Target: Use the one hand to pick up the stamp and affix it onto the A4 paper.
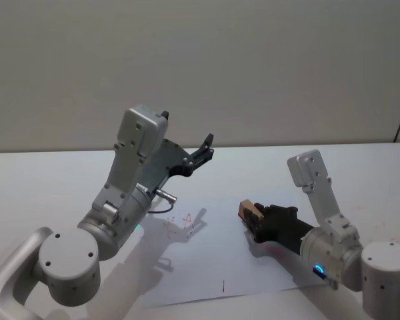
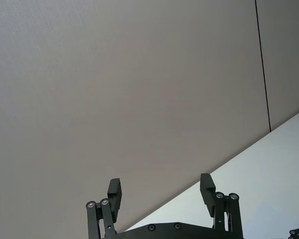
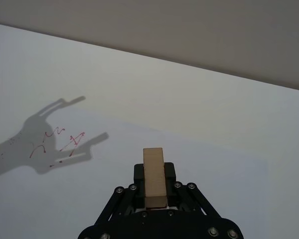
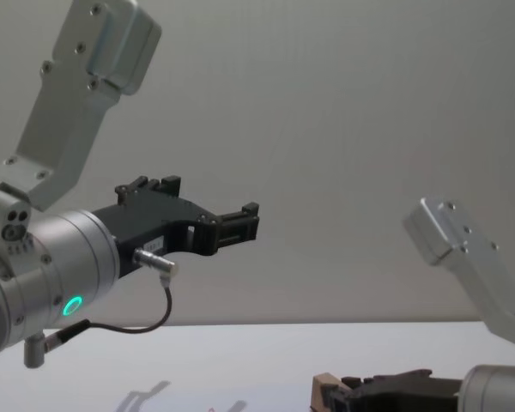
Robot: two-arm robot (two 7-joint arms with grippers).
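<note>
The stamp (image 1: 247, 212), a light-tan wooden block, is held between the black fingers of my right gripper (image 1: 252, 217), low over the right part of the A4 paper (image 1: 207, 260). The right wrist view has the stamp (image 3: 154, 177) standing between the shut fingers above the sheet (image 3: 89, 189). In the chest view the stamp (image 4: 321, 388) pokes out at the tip of the right gripper (image 4: 333, 396). My left gripper (image 1: 207, 148) is raised above the table at the left, open and holding nothing; its fingertips (image 2: 114, 188) stand wide apart against the wall.
Red scribbled marks (image 1: 177, 221) lie on the paper's left part, also seen as red marks (image 3: 57, 142) from the right wrist. A short red line (image 1: 223, 286) sits near the paper's front edge. The white table (image 1: 47, 180) extends around the sheet.
</note>
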